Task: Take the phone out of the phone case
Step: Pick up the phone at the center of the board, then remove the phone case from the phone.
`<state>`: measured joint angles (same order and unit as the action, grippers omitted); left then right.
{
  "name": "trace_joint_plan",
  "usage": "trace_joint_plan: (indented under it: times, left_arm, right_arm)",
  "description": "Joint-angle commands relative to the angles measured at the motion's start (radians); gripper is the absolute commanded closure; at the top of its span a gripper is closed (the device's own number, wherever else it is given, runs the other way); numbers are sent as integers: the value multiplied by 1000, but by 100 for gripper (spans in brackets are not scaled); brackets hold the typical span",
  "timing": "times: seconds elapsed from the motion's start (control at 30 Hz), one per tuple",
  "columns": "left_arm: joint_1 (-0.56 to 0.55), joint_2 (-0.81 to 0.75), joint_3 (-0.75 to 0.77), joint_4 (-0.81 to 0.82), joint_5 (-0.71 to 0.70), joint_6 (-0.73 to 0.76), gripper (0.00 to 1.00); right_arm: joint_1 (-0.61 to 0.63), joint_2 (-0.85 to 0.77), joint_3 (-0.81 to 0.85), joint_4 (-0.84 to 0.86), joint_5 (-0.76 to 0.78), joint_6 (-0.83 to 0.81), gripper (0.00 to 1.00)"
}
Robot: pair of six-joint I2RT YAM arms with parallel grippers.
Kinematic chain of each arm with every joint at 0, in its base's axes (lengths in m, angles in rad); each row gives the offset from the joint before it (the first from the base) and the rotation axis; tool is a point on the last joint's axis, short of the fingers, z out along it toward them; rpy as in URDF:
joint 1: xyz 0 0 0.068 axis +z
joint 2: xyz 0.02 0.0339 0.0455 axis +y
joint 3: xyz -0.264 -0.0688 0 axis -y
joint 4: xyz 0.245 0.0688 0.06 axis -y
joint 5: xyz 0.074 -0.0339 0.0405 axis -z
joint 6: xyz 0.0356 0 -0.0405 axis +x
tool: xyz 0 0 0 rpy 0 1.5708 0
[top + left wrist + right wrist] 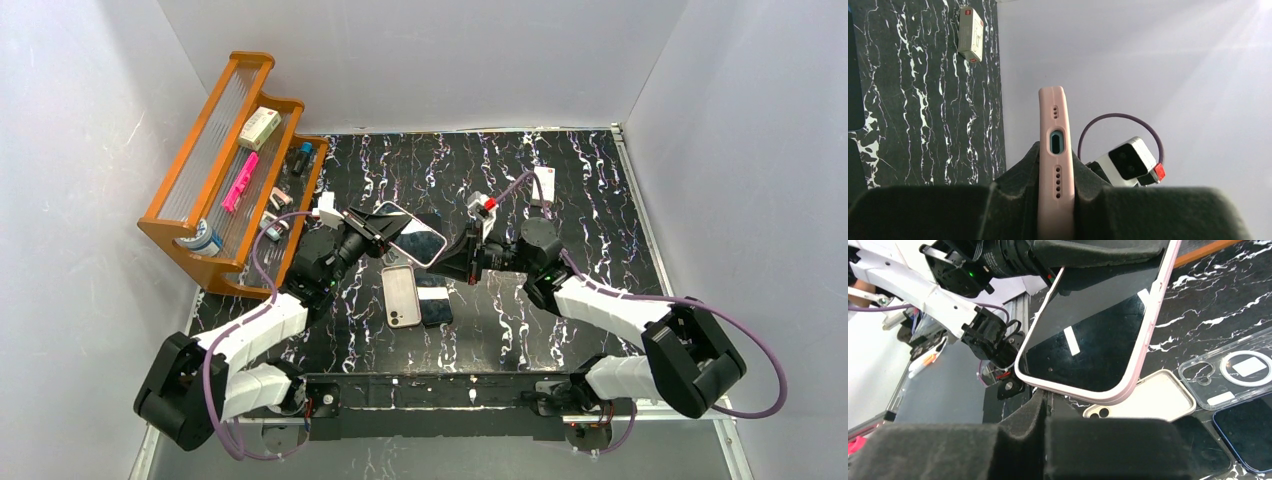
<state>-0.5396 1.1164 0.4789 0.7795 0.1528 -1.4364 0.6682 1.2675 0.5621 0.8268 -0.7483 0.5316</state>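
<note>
Left hand: closed on the pink phone case, 1 pad on each broad face, gripping near the port end. The case is held clear of the tabletop, above its middle. The wrist view shows it edge-on.

Phone: seated in the pink case, dark screen tilted toward the right arm. The rim wraps every edge that shows.

Right hand: closed, pads together along a thin seam, tips just beside the lower rounded corner of the cased phone. The tips do not pinch the rim.

On the tabletop below the held phone:
- 1 cream case, lying flat.
- 1 clear case with a ring mark, just beside the cream one.
- 2 dark phones, screens up, near them.

1 small white box lies toward the far edge. 1 wooden rack stands at the far left corner.
</note>
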Motion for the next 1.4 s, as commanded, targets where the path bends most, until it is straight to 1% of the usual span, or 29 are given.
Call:
trace_joint_plan:
  times: [0.0, 0.13, 0.23, 0.33, 0.37, 0.47, 0.5, 0.63, 0.97, 1.07, 1.23, 1.3, 1.37]
  left_arm:
    - [-23, 14, 25, 59, 95, -22, 100]
    - [-21, -11, 16, 60, 88, 1, 100]
    - [-15, -22, 13, 61, 73, 22, 100]
    - [-14, -22, 13, 67, 52, 33, 100]
    - [-14, -21, 12, 73, 46, 34, 100]
    - [-14, -24, 5, 92, 29, 35, 100]
    - [-14, -26, 0, 94, 24, 34, 100]
    - [-14, -34, -8, 104, 13, 30, 100]
    - [-16, -43, -17, 117, 10, 32, 100]
    - [-16, -49, -23, 123, 9, 31, 100]
    - [-17, -56, -25, 126, 8, 25, 100]
    - [-17, -56, -28, 126, 6, 16, 100]
    - [-17, -56, -32, 126, 2, 1, 100]
  right_arm:
    - [12, 25, 103, -11, -1, -151, 99]
    - [13, 27, 126, -42, 6, -151, 99]
    - [12, 2, 94, -38, 15, -94, 92]
    - [14, -29, 21, 41, 52, 26, 76]
    - [15, -35, -2, 84, 58, 74, 69]
    - [27, -49, -52, 180, 102, 198, 55]
    - [35, -52, -63, 212, 122, 228, 52]
    - [46, -46, -70, 265, 174, 304, 48]
    - [46, 3, -57, 314, 281, 428, 45]
    - [46, 7, -53, 301, 317, 432, 46]
    - [47, 35, -37, 295, 298, 410, 61]
    - [46, 55, -26, 295, 257, 375, 68]
    - [46, 70, -24, 290, 223, 310, 77]
